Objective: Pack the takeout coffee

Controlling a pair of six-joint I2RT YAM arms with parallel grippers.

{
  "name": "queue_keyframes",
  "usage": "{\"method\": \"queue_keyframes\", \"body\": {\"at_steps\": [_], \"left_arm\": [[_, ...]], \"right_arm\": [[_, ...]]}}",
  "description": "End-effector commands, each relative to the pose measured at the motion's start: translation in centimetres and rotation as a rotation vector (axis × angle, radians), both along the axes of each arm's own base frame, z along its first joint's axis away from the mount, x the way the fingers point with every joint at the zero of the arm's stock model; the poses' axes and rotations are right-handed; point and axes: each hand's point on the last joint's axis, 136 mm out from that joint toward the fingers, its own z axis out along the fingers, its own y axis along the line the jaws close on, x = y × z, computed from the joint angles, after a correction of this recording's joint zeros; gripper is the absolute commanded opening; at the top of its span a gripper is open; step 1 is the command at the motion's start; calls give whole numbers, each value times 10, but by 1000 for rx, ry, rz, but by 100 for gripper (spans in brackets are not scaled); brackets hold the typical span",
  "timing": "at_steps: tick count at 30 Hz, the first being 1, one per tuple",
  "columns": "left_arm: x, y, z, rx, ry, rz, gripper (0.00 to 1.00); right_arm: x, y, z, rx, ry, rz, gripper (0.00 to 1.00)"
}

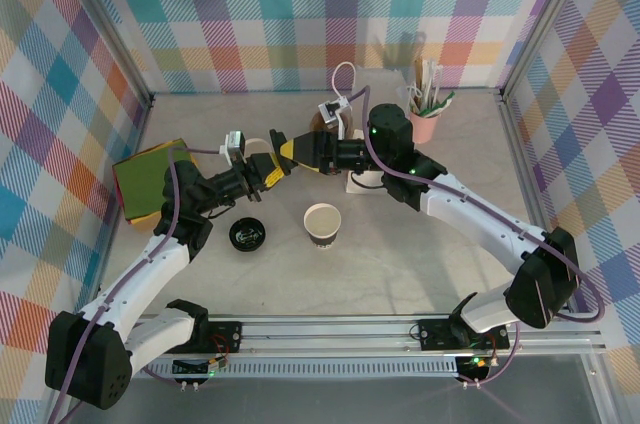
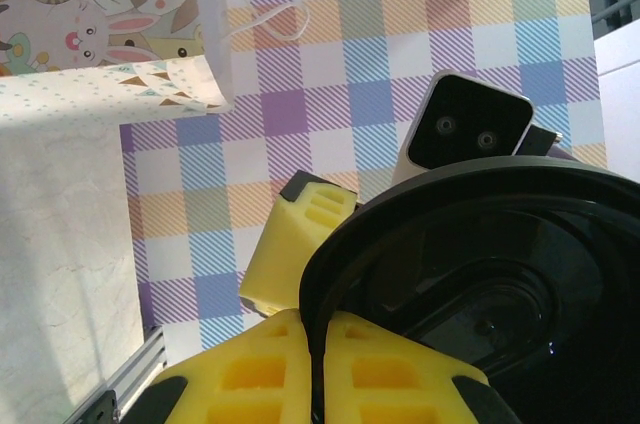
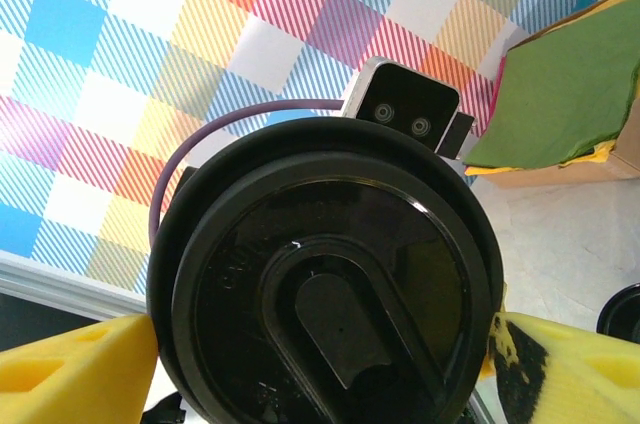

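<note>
Top camera, sweeping from the left: well left of the open cup [image 1: 322, 224] sits a stack of coloured sheets [image 1: 150, 179], green on top. Next is the left gripper [image 1: 270, 171], up and to the left of that open cup. On its own wrist camera the yellow pads [image 2: 250, 374] are pressed together with a black rim pinched between them. That is a firm clamp on the edge of a loose lid [image 2: 480, 294].

Just left of the open cup, flat on the table, lies a loose black lid [image 1: 247, 234]. The clamped lid is up-left of the open cup, between the two grippers.

The right gripper [image 1: 293, 151] faces it from the other side. Its wrist camera looks straight onto the round lid. The pads [image 3: 70, 369] are spread wide, one at each edge of the lid, and whether they press on it I can't tell.

Right of the open cup and farther back stands a pink pot of sticks [image 1: 425, 124].

The left wrist camera also catches a white bag with cartoon animals [image 2: 110, 4]. Its place relative to the open cup isn't clear.
</note>
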Motion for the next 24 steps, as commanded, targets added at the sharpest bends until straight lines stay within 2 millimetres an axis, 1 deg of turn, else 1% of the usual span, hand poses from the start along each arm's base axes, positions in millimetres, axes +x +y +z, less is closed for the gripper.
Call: {"method": "queue_keyframes", "body": {"at_steps": [1, 6, 16, 18, 20, 23, 24], "left_arm": [[-12, -2, 19, -31, -73, -36, 8], [-13, -4, 22, -32, -82, -43, 8], [-13, -5, 19, -29, -75, -45, 8], [-13, -5, 19, -28, -75, -44, 9], [-12, -5, 17, -25, -71, -43, 13], [-13, -5, 16, -22, -70, -44, 13], [-12, -5, 15, -21, -69, -42, 15]], "right_arm": [[-3, 2, 25, 62, -38, 36, 86], [-3, 5, 24, 67, -24, 50, 86], [-5, 4, 26, 81, -22, 56, 78], [-4, 4, 26, 79, -21, 52, 76], [-4, 4, 25, 75, -24, 48, 73], [-4, 2, 25, 66, -33, 35, 73], [-4, 1, 24, 63, -33, 32, 74]]}}
